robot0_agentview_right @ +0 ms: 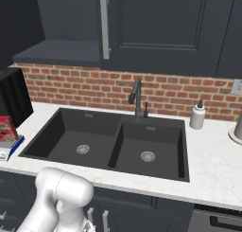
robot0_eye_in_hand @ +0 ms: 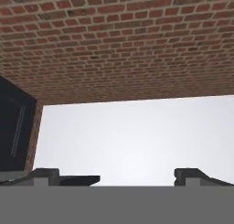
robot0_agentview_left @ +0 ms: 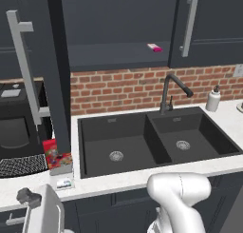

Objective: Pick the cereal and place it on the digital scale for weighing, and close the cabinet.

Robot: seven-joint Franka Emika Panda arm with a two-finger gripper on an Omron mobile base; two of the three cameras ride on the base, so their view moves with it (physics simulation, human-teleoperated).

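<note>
Hovering with end effector (robot0_eye_in_hand: pixel 137 175) spread wide and gripping nothing, facing rough red brick wall (robot0_eye_in_hand: pixel 117 40) at 12 o'clock. Cereal done: flat glossy red cardboard cereal box (robot0_agentview_left: pixel 57 156) sitting on small square light-grey digital scale (robot0_agentview_left: pixel 63 179), at 9 o'clock on white marbled bench (robot0_agentview_left: pixel 118 182). Next needing a flat, steady push on open matte navy cabinet door (robot0_agentview_left: pixel 54 70), near its long grey bar handle (robot0_agentview_left: pixel 26 61).

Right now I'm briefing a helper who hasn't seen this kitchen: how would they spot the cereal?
Start at the dark double sink and go to the white counter on its left. There the cereal stands on the digital scale, under the open cabinet door. It is the one red box with colourful pictures.
</note>
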